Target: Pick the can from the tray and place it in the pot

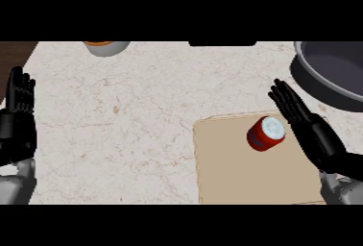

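The right hand [312,127] is hovering with fingers straight and wide, holding nothing, just beside the can [266,134] at the can's 3 o'clock. The risk I am seeing: straight fingers closing from 1 side could be nudging the can over, since it is standing tilted on the tan tray [234,178], and a round can would be rolling toward 9 o'clock. The can is looking red with a pale silvery top, sitting in the tray's upper part. The dark pot [330,72] is waiting at 1 o'clock. The left hand [18,120] is resting open at 9 o'clock.
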### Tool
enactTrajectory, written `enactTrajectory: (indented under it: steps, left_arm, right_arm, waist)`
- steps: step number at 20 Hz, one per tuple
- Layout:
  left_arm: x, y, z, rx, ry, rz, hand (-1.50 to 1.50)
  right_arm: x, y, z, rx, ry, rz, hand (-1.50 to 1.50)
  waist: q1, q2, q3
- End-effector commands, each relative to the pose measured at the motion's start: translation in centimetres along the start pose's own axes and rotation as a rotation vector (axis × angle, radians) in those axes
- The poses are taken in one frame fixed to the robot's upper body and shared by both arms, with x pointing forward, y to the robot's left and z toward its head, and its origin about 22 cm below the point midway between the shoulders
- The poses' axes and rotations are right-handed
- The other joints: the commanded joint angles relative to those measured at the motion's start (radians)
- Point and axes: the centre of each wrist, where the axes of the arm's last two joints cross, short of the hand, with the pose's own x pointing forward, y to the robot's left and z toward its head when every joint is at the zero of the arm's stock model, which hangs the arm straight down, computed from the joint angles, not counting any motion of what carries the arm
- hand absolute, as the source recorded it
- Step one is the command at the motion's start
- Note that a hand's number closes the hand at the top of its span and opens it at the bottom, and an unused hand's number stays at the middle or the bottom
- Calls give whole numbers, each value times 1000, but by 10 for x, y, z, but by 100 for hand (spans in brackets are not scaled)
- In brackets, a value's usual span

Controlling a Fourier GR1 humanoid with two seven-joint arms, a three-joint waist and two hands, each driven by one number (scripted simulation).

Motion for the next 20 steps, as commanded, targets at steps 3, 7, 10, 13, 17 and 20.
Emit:
enactTrajectory:
  steps: [3,7,10,13,17,20]
  left_arm:
    - [-16,-40,24,-261,222,52,0]
    - [-41,-51,68,-438,439,87,0]
    - [-48,-64,86,-540,521,137,0]
    - [-47,-63,88,-571,536,146,0]
    - [-50,-58,71,-610,561,157,0]
    - [-47,-56,70,-615,545,158,0]
  right_arm:
    - [-7,-5,-8,72,170,56,150]
    - [23,-68,-6,9,179,652,150]
    - [-10,-22,0,-348,-64,420,-150]
    - [-20,-4,16,-438,-233,275,-150]
    - [25,-1,33,-367,-247,287,-150]
    - [49,-10,39,-249,-14,364,-150]
  waist:
    - [-1,-1,-7]
    - [-57,-10,-33]
    - [-56,-9,-4]
    - [-28,-11,-3]
    - [-5,-11,-6]
    - [-10,-13,-8]
